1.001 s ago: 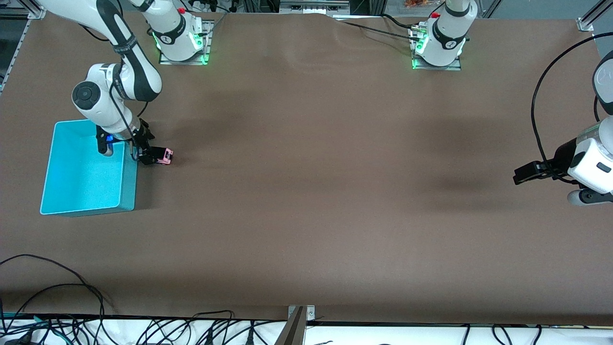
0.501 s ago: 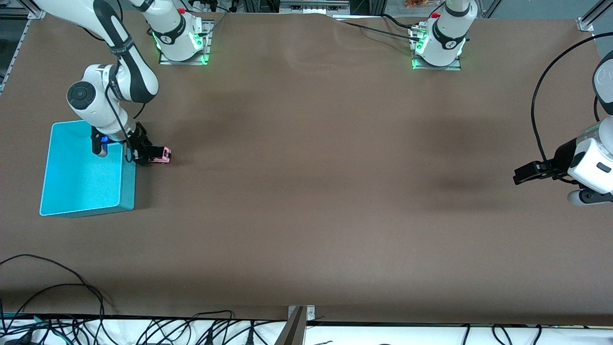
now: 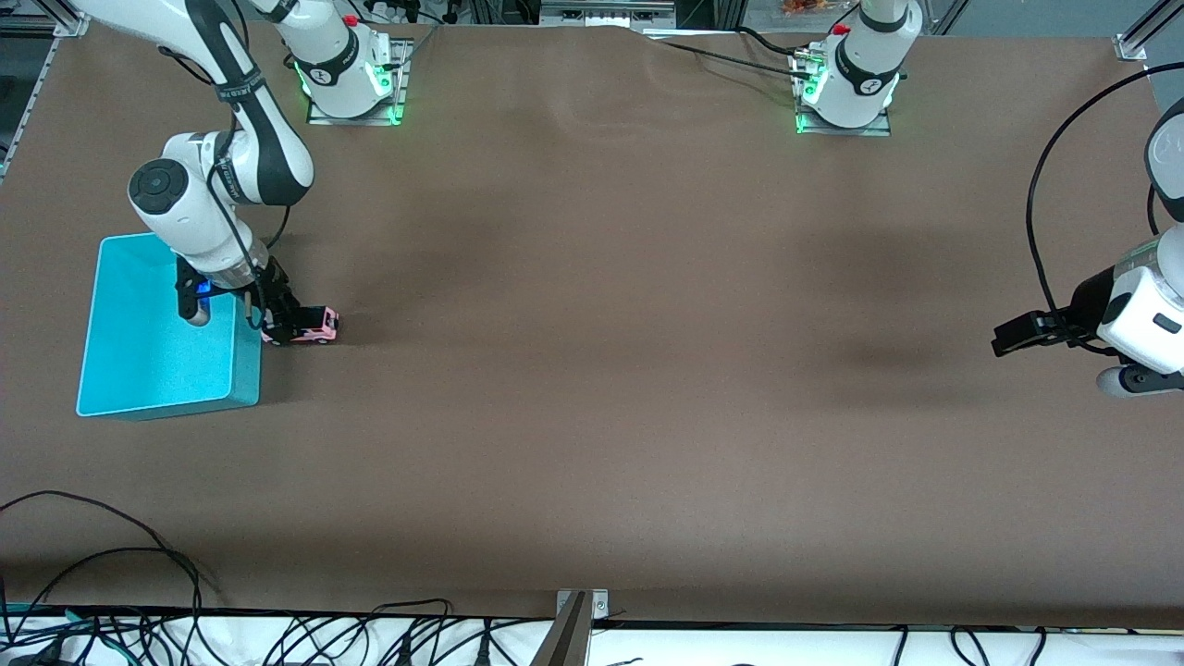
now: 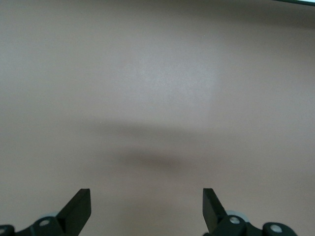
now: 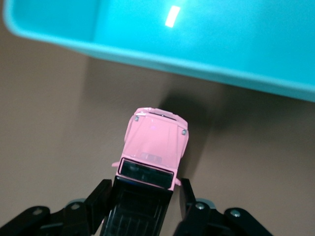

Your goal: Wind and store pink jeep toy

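The pink jeep toy [image 3: 317, 326] has a black roof and is held up off the table, right beside the turquoise bin [image 3: 246, 370], on the side toward the left arm's end. My right gripper [image 3: 287, 327] is shut on its black-roofed rear. In the right wrist view the fingers [image 5: 98, 199] press both sides of the jeep [image 5: 156, 142], whose pink hood points at the bin's wall [image 5: 197, 66]. Its wheels do not touch the table. My left gripper [image 3: 1004, 338] is open and empty and waits over the left arm's end of the table; it also shows in the left wrist view [image 4: 146, 206].
The bin holds nothing that I can see. Brown table cover [image 3: 592, 370] stretches between the two arms. Cables [image 3: 111, 610] lie along the table edge nearest the front camera.
My right gripper has carried the jeep along the bin's side toward the front camera. The left arm has not moved.
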`<action>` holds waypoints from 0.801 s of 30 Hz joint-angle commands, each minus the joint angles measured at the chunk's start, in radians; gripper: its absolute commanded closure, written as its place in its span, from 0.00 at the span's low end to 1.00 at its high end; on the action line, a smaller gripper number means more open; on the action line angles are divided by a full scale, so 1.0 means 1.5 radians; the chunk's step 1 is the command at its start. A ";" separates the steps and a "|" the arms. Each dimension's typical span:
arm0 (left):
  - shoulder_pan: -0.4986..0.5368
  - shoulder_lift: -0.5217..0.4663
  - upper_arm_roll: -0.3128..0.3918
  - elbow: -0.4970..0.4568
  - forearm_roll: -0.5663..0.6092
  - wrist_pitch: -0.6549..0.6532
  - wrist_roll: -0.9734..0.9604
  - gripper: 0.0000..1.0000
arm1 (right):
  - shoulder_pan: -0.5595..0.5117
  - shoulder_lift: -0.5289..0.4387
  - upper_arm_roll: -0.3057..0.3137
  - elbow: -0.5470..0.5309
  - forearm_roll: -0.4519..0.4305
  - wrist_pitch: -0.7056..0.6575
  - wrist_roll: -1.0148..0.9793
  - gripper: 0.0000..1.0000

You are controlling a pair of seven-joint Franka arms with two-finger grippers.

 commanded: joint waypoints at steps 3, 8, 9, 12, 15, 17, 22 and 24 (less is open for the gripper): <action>0.004 -0.004 -0.003 -0.005 0.014 -0.003 0.013 0.00 | -0.005 -0.013 0.024 0.061 -0.016 -0.077 -0.024 1.00; 0.004 -0.004 -0.003 -0.005 0.014 -0.002 0.013 0.00 | -0.005 -0.006 0.025 0.127 -0.009 -0.130 -0.090 1.00; 0.004 -0.004 -0.003 -0.005 0.014 -0.002 0.014 0.00 | -0.005 -0.005 0.025 0.138 -0.008 -0.142 -0.111 1.00; 0.004 -0.004 -0.003 -0.005 0.014 -0.002 0.013 0.00 | -0.005 -0.003 0.025 0.166 -0.003 -0.197 -0.204 1.00; 0.005 -0.004 -0.003 -0.005 0.014 -0.002 0.014 0.00 | -0.005 -0.005 0.022 0.185 0.005 -0.251 -0.327 1.00; 0.005 -0.004 -0.003 -0.005 0.014 -0.002 0.013 0.00 | -0.005 -0.008 0.015 0.195 0.005 -0.279 -0.410 1.00; 0.005 -0.004 -0.003 -0.005 0.014 -0.002 0.013 0.00 | -0.007 -0.008 -0.038 0.222 0.006 -0.329 -0.569 1.00; 0.005 -0.004 -0.003 -0.005 0.014 -0.002 0.013 0.00 | -0.008 -0.008 -0.061 0.222 0.005 -0.333 -0.638 1.00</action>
